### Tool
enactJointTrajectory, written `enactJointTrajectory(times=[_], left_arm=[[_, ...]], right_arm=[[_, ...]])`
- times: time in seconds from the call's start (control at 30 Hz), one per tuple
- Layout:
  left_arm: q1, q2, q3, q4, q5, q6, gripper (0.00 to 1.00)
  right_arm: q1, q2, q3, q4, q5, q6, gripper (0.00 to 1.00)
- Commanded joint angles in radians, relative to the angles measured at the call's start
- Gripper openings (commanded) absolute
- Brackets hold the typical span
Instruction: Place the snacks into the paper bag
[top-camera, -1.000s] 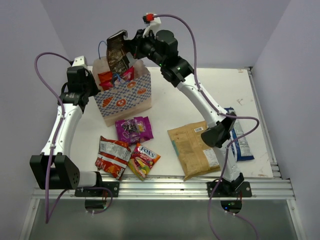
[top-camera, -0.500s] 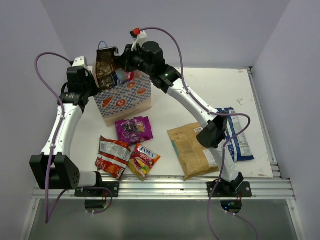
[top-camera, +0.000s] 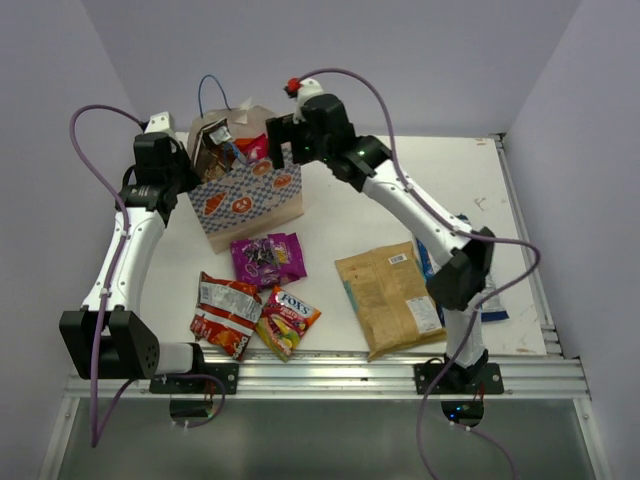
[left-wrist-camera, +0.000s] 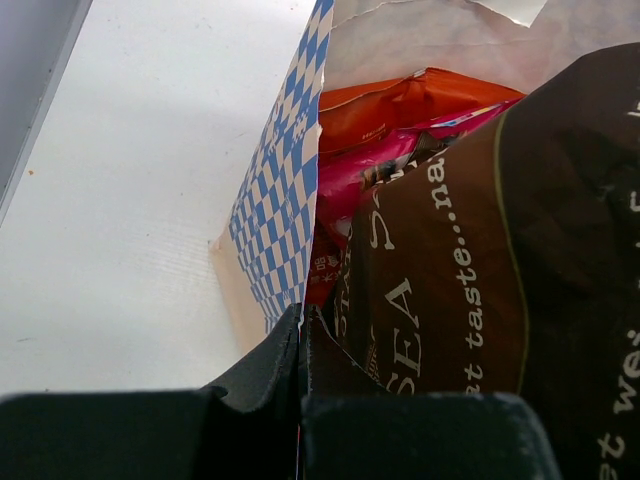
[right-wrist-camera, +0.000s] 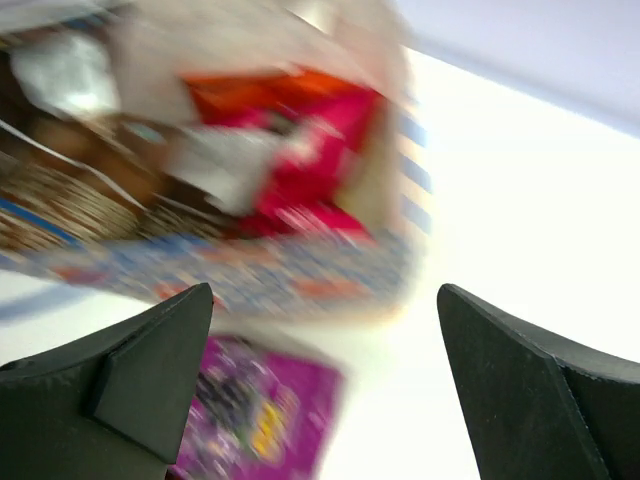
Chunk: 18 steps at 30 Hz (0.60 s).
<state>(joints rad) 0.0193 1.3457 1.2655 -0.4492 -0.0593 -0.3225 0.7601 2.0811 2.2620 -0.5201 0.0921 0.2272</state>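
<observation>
The right tool (right-wrist-camera: 325, 290) is released, its jaws spread wide with nothing between them, and it hangs just beside the upper right rim of the paper bag (top-camera: 250, 195). Its wrist view is blurred, but bag and packets show below the open jaws. I judge that it is free to fetch another packet

The left tool (left-wrist-camera: 302, 330) is clenched on the bag's left edge, where the blue-white checkered wall runs down into the closed jaws. The likely reason is to keep the light bag upright and its mouth open while packets drop in

The bag stands at the far left of the bench (top-camera: 470, 175). A brown packet (left-wrist-camera: 470, 280) stands tall in its mouth, right against the left tool, with red and pink packets behind it

On the bench in front of the bag lies the purple packet (top-camera: 268, 258). Nearer the arm bases, the silver-red chips packet (top-camera: 226, 313) touches the yellow-red candy packet (top-camera: 288, 320). The tan packet (top-camera: 388, 298) lies flat to the right, and the blue-white packet (top-camera: 492, 302) is partly hidden behind the right arm. So roughly half the job remains
</observation>
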Motion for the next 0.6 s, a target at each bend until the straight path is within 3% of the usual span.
enactJointTrajectory(times=[0.0, 0.17, 0.3, 0.47, 0.57], left_arm=[[-0.004, -0.037, 0.014, 0.055, 0.015, -0.001, 0.00], [-0.004, -0.036, 0.023, 0.038, 0.000, 0.003, 0.00], [-0.005, -0.025, 0.025, 0.035, 0.006, 0.000, 0.00], [-0.009, -0.011, 0.018, 0.037, 0.015, -0.003, 0.00], [-0.009, -0.010, 0.012, 0.038, 0.016, -0.004, 0.00]], right_arm=[[-0.096, -0.200, -0.253, -0.182, 0.130, -0.032, 0.99], [-0.099, -0.364, -0.744, -0.377, 0.023, 0.036, 0.99], [-0.099, -0.394, -0.965, -0.409, -0.089, 0.086, 0.99], [-0.099, -0.326, -1.039, -0.460, -0.254, 0.070, 0.99], [-0.099, -0.291, -1.036, -0.480, -0.275, 0.075, 0.99]])
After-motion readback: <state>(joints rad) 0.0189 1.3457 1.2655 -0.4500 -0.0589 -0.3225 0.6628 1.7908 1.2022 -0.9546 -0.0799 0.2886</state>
